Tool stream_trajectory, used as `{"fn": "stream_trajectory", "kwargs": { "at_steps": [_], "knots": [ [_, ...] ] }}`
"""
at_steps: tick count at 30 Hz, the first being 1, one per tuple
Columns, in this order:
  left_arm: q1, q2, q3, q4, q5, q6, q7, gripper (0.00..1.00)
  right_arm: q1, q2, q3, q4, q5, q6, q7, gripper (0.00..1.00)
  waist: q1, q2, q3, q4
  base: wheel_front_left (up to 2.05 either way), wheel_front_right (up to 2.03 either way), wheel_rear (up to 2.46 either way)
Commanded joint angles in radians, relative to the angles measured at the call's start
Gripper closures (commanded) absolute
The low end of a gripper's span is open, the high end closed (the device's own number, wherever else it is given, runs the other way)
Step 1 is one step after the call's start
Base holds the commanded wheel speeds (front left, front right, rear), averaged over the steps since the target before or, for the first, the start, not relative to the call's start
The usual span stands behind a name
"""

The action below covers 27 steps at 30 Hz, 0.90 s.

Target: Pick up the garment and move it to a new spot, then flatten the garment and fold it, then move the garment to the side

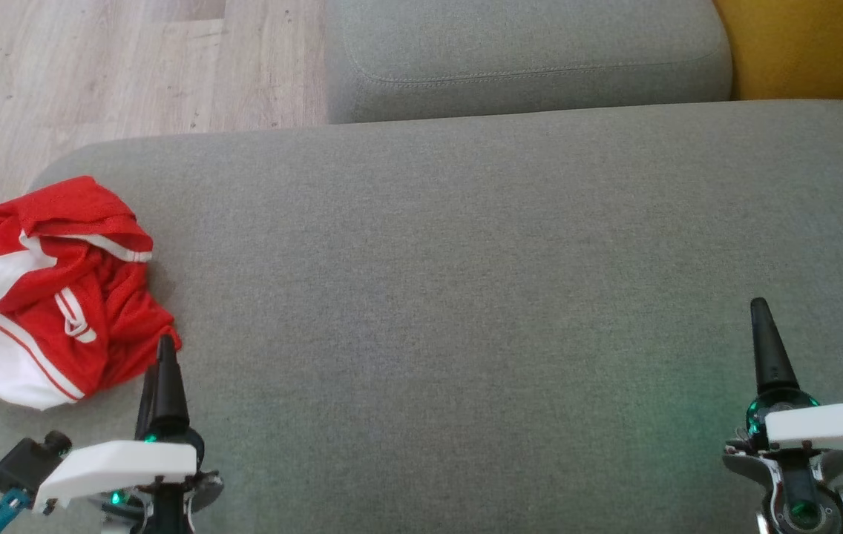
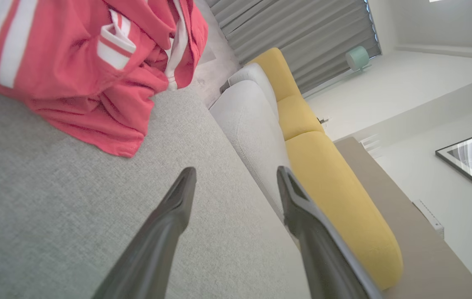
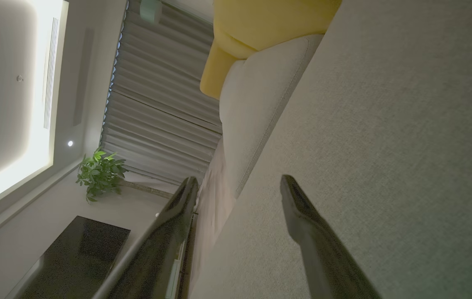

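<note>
1. The garment (image 1: 50,289) lies crumpled at the grey seat's (image 1: 466,245) left edge, just beyond the left gripper (image 2: 235,174).
2. Both grippers stand open and empty; the right gripper (image 3: 238,180) is well apart.
3. Judged light, limp and slippery; pinch the near red hem.

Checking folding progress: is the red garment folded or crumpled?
Crumpled: the red garment lies bunched in uneven folds on the grey cushion.

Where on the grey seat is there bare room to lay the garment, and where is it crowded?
Free: the wide middle of the grey seat cushion, from the red and white garment across to the right gripper and up to the back cushion. Crowded: the left end, where the crumpled garment lies beside the left gripper.
</note>
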Motion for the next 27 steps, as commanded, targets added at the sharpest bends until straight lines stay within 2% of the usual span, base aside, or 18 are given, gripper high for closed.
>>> {"fn": "stream_trajectory", "kwargs": {
  "at_steps": [1, 27],
  "knots": [
    [-0.050, 0.027, 0.001, -0.037, 0.039, -0.002, -0.013, 0.00, -0.030, -0.022, 0.012, -0.047, -0.034, 0.000, -0.011, 0.00, 0.0000, 0.0000, -0.001, 0.000, 0.00, 0.00, 0.00],
    [-0.056, 0.096, -0.058, -0.009, 0.363, 0.024, -0.087, 0.00, -0.004, -0.044, 0.064, -0.130, -0.367, 0.000, -0.002, 0.00, 0.0000, 0.0000, -0.009, 0.001, 0.00, 0.00, 0.00]
  ]
}}
